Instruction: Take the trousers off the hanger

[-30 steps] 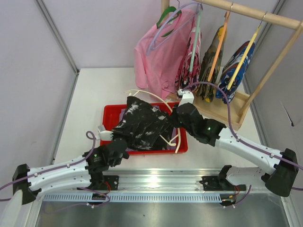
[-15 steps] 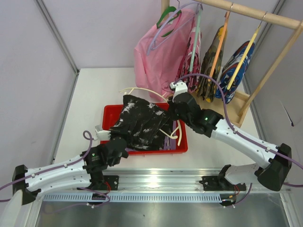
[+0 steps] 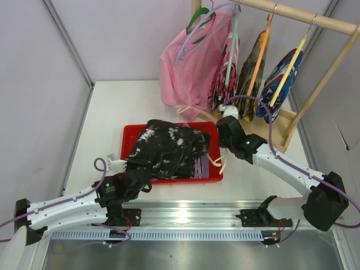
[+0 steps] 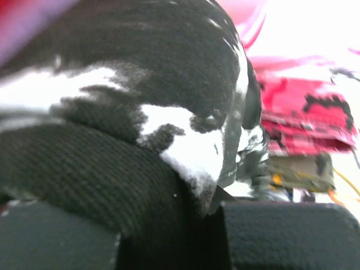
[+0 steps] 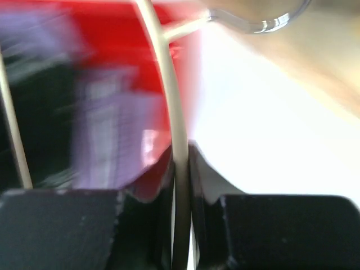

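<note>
Left gripper point(image 3: 136, 171), seen from the top external camera, was clamped narrowly on the near left edge of the black speckled trousers point(image 3: 169, 146). That garment lay heaped in the red tray point(image 3: 128, 135), covering most of it. A strip of the lavender trousers point(image 3: 199, 167) showed beneath it at the tray's near right corner. The right gripper point(image 3: 225, 125) stood over the tray's far right corner, closed on the cream hanger point(image 3: 216, 163), one curved end of which hung over the tray's right rim. Behind them, the pink shirt point(image 3: 185, 73) hung from the wooden rack point(image 3: 292, 14) at the back of the table point(image 3: 124, 107).

Left wrist view: the black speckled trousers point(image 4: 169, 73) filled the left and middle of the frame, and a fold was pinched between the left gripper point(image 4: 197, 225) jaws. The background was blurred.

Right wrist view: the right gripper point(image 5: 180, 185) jaws were pressed together on the thin rod of the cream hanger point(image 5: 169, 84). To its left were the red tray point(image 5: 112, 34) and the blurred lavender trousers point(image 5: 107, 129).
</note>
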### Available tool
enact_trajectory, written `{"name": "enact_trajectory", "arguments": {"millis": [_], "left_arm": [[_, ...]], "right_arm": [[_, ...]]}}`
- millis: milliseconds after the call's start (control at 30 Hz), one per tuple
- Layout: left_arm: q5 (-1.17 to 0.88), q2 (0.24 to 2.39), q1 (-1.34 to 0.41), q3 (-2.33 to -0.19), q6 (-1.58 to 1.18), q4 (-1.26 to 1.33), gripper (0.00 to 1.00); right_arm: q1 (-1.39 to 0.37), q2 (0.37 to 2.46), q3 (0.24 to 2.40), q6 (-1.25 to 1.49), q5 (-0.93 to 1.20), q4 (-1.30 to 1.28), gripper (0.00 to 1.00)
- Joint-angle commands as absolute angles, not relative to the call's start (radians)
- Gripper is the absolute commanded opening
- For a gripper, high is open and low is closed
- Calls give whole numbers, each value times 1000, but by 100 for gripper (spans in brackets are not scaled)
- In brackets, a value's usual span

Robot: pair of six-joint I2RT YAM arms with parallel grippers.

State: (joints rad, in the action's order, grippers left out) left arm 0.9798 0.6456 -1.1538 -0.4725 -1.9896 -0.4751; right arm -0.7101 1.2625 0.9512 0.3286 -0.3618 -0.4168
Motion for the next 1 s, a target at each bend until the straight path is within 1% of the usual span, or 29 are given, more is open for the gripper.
{"name": "enact_trajectory", "arguments": {"millis": [0,133,300,433,533,600,633,667,700,767,867,900,967], "left_arm": [[1181,629,-1135,-485,-2028,-644,0],[1180,650,-1135,-492,-2043,-666,0],[1163,675,-1135,-486,-1896,-496,0],[1120,744,-1135,-521,-1830,-439,0],[1085,788,-1137,-564,-1813,-431,3],[1046,807,-1135,-581,-1833,-454,16],[1033,814,-1135,-597,-1847,-472,32],[1020,828,-1135,-613,-1859,-488,73],[997,833,-1135,-623,-1838,-483,81],[965,854,-1137,-633,-1775,-433,87],[844,905,-1135,-644,-1643,-304,91],[807,961,-1137,-681,-1616,-302,92],[698,1018,-1138,-739,-1588,-379,93]], "right_arm": [[-586,1204,995,302,-712,-396,0],[-565,1201,1032,273,-730,-396,0],[-574,1145,1031,270,-600,-362,0],[-621,1105,1028,244,-539,-339,0],[-676,1091,1013,252,-551,-342,0],[-701,1092,989,264,-551,-353,0],[-707,1095,982,282,-551,-362,0],[-712,1097,968,293,-552,-371,0],[-725,1097,962,307,-564,-391,0],[-739,1089,951,342,-583,-413,0],[-759,1069,959,386,-621,-474,0],[-767,1063,968,391,-630,-503,0],[-776,1039,980,402,-640,-526,0]]}}
